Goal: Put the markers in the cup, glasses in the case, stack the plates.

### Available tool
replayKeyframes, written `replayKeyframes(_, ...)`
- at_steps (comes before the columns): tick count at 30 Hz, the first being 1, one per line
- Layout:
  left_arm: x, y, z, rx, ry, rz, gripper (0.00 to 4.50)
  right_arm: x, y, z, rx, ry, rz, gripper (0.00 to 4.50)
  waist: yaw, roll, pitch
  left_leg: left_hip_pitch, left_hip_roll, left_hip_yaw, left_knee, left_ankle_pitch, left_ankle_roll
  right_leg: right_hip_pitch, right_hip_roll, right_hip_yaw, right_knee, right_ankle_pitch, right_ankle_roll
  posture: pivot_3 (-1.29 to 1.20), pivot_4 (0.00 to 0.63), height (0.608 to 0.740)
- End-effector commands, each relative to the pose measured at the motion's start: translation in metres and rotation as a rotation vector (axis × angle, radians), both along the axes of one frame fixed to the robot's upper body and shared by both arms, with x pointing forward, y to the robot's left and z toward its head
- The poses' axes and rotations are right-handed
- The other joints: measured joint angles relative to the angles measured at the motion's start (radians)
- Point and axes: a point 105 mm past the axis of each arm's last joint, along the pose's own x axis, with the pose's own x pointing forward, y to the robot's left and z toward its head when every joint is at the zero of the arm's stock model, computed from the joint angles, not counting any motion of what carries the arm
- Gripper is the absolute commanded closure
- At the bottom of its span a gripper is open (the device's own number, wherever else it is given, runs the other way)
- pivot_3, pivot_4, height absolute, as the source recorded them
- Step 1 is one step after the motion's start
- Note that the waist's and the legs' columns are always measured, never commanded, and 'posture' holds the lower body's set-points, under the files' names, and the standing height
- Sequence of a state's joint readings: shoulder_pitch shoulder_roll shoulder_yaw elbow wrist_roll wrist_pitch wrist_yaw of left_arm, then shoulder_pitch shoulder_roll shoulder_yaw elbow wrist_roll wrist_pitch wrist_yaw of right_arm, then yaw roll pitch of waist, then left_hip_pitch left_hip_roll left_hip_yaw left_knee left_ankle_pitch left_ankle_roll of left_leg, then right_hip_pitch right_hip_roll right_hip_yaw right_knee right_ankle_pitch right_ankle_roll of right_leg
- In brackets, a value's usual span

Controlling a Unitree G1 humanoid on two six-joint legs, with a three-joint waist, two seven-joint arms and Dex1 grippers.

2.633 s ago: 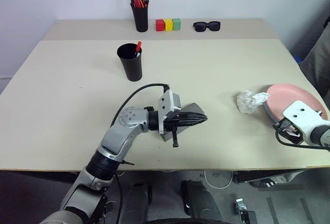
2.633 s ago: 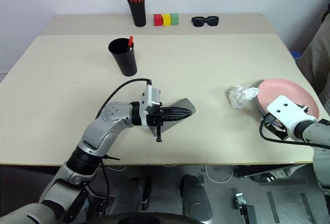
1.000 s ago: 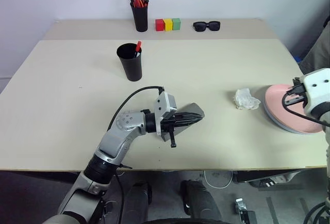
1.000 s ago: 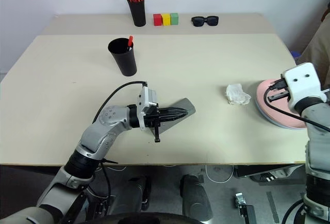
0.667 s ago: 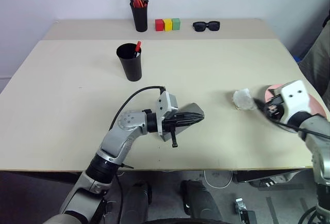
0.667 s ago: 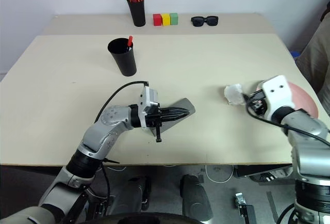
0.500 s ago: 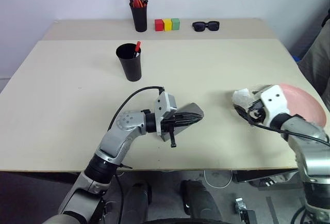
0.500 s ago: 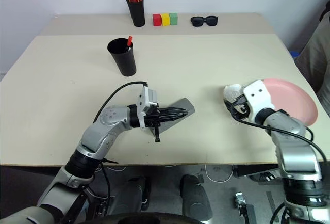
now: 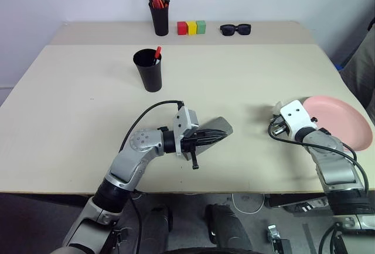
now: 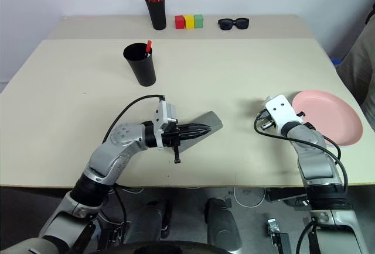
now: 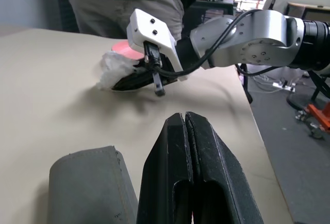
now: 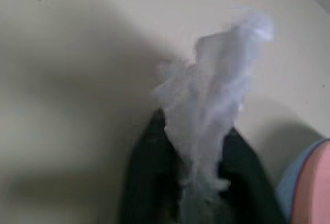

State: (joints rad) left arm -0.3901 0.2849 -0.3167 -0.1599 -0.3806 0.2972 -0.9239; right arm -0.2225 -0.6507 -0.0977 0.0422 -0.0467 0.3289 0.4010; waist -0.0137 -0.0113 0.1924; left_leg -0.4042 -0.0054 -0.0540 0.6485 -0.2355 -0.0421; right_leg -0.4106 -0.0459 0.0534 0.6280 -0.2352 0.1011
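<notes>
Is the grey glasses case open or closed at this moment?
Closed. The grey case lies flat on the table beside the shut left gripper; no gap or inside shows.

1. Head views are evenly and brightly lit; the beige table (image 9: 76, 119) shows no glare.
2. Shadows are soft: a faint one lies on the table beside the black cup (image 9: 148, 70), another under the left gripper (image 9: 224, 131).
3. Head views are sharp right out to the table's edges, with no visible bending.
4. The left wrist view is clear on the crumpled tissue (image 11: 114, 69) beyond the table's middle; the room past the table's edge is darker.
5. The right wrist view is heavily blurred; the tissue and the dark fingers (image 12: 142, 182) around it are smeared, with a broad shadow on the table beside them.
</notes>
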Motion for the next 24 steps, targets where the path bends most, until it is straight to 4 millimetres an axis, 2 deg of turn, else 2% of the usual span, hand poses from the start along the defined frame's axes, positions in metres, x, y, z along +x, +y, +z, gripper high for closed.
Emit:
replayKeyframes(1,-0.002,0.0,0.01,-0.03,-0.031,-0.004,4.5,-0.008,-0.012,0.052,-0.015,-0.157,-0.043,4.46,0.0,0.0,0.0,0.0,0.0,0.0,0.0,0.0,0.0,0.0,0.0,0.0,0.0,0.0,0.0,0.0,0.15,0.74)
replayKeyframes(5,0.001,0.001,0.01,-0.036,-0.025,-0.004,4.5,-0.03,-0.051,0.085,0.002,-0.243,-0.203,4.46,0.005,0.0,0.0,0.0,0.0,0.0,0.0,0.0,0.0,0.0,0.0,0.0,0.0,0.0,0.0,0.0,0.15,0.74)
replayKeyframes(7,0.002,0.001,0.01,-0.038,-0.021,-0.003,4.5,-0.038,-0.065,0.088,0.008,-0.246,-0.265,4.46,0.003,0.0,0.0,-0.001,0.0,-0.001,0.0,0.0,0.0,0.0,0.0,0.0,0.0,0.0,0.0,0.0,0.15,0.74)
replayKeyframes(8,0.003,0.002,0.01,-0.041,-0.018,-0.002,4.5,-0.042,-0.076,0.083,-0.015,-0.219,-0.308,4.46,0.002,0.0,0.0,-0.001,0.0,0.0,0.0,0.0,0.0,0.0,0.0,0.0,-0.001,0.0,0.0,0.0,0.15,0.74)
replayKeyframes(11,0.006,0.003,0.009,-0.043,-0.013,0.001,4.5,-0.05,-0.094,0.075,-0.034,-0.177,-0.367,3.21,0.0,0.0,0.0,0.0,0.0,0.0,0.0,0.0,0.0,0.0,0.0,0.0,0.0,0.0,0.0,0.0,0.15,0.74)
replayKeyframes(13,0.008,0.004,0.01,-0.042,-0.019,0.01,4.5,-0.051,-0.099,0.076,-0.054,-0.177,-0.385,2.13,-0.005,0.0,0.0,0.0,0.0,0.0,0.0,0.0,0.0,0.0,0.0,0.0,0.0,0.0,0.0,0.0,0.15,0.74)
replayKeyframes(17,0.016,0.013,0.013,-0.048,-0.027,0.068,4.5,-0.048,-0.097,0.081,-0.085,-0.192,-0.365,0.07,-0.004,0.001,0.0,0.0,0.0,0.0,0.0,0.0,0.0,0.0,0.0,0.0,0.0,0.0,0.0,0.0,0.15,0.74)
replayKeyframes(20,0.023,0.027,0.013,-0.04,-0.038,0.134,4.5,-0.043,-0.086,0.086,-0.088,-0.206,-0.295,0.07,-0.005,0.001,0.0,0.0,0.0,0.0,0.0,0.0,0.0,0.0,0.0,0.0,0.0,0.0,0.0,0.0,0.15,0.74)
replayKeyframes(24,0.041,0.072,0.019,-0.055,-0.043,0.341,4.5,-0.035,-0.046,0.09,0.02,-0.203,-0.067,0.07,-0.007,0.0,0.0,0.0,0.0,0.0,0.0,0.0,0.0,0.0,0.0,0.0,0.0,0.0,0.0,0.0,0.15,0.74)
